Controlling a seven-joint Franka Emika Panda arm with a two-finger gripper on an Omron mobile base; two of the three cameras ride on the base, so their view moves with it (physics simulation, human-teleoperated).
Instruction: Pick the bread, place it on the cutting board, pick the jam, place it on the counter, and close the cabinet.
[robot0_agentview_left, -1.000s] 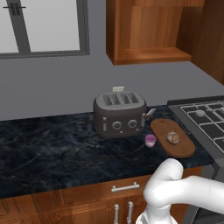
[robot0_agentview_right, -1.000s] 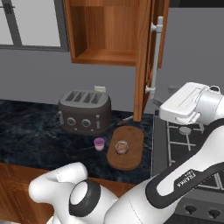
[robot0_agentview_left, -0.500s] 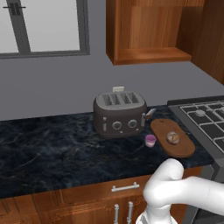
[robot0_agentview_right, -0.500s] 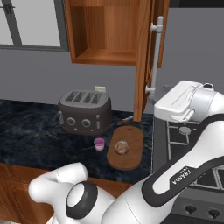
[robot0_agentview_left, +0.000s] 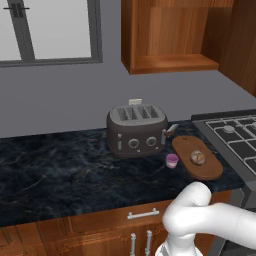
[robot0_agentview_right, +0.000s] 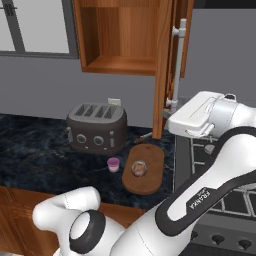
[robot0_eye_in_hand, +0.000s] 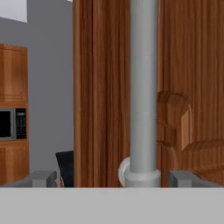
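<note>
The cabinet (robot0_agentview_right: 127, 37) stands open, its door (robot0_agentview_right: 165, 65) edge-on and the grey bar handle (robot0_eye_in_hand: 143, 87) rising straight ahead of the tool (robot0_eye_in_hand: 111, 178), whose spread fingers (robot0_eye_in_hand: 41, 178) grip nothing. Below and left of the tool, the bread (robot0_agentview_right: 138, 168) sits on the cutting board (robot0_agentview_right: 150, 180), the jam (robot0_agentview_right: 114, 164) just beside it on the table (robot0_agentview_right: 35, 155), the toaster (robot0_agentview_right: 97, 127) behind.
</note>
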